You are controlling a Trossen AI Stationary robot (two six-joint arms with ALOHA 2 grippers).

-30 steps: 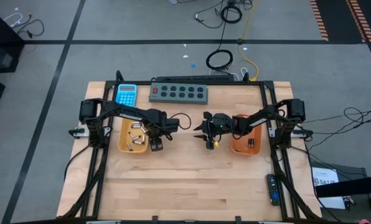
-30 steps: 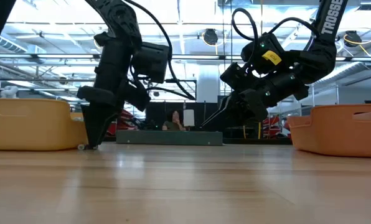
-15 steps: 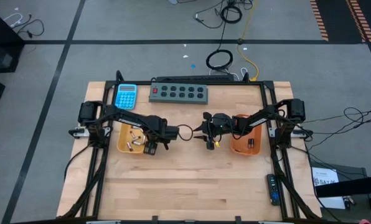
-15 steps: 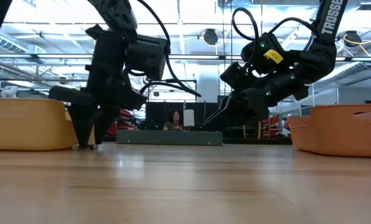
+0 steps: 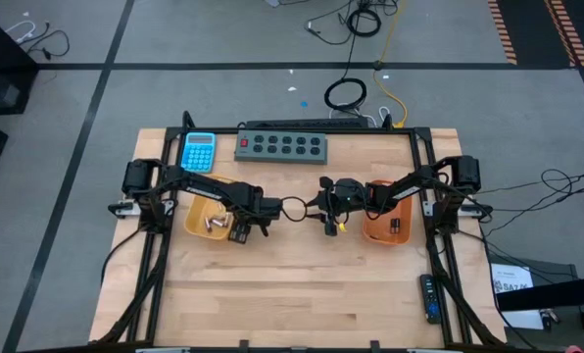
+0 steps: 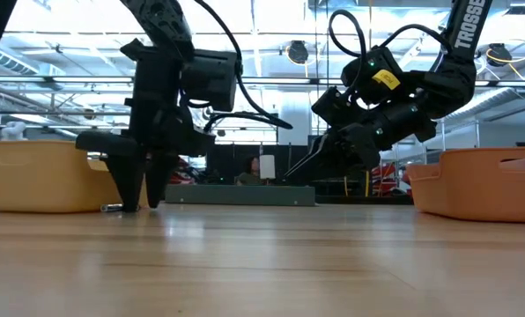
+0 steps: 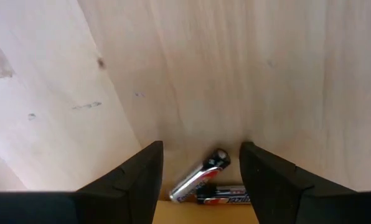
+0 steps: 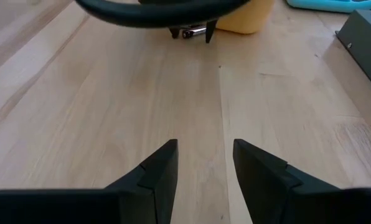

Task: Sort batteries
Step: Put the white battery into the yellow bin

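My left gripper [image 5: 238, 235] [image 6: 137, 204] points down at the table just right of the yellow tray [image 5: 196, 231], open. In the left wrist view its fingers [image 7: 201, 146] stand on either side of a silvery battery [image 7: 201, 176] and a dark battery [image 7: 226, 198] that lie on the wood; I see no touch. More silvery batteries [image 5: 212, 224] lie in the yellow tray. My right gripper [image 5: 329, 224] [image 8: 204, 146] hangs open above the table's middle, left of the orange tray [image 5: 375, 235], which holds a dark battery [image 5: 395, 226].
A blue calculator [image 5: 199, 150] and a grey button strip [image 5: 282, 147] lie along the far edge. A dark remote-like object [image 5: 427, 294] sits on the right frame. The two grippers are about a hand's width apart. Bare wood [image 5: 292, 294] fills the near half.
My left gripper has stayed at about the same place, alongside the yellow tray, and has turned about its vertical axis while staying low over the wood. My right arm has kept still.
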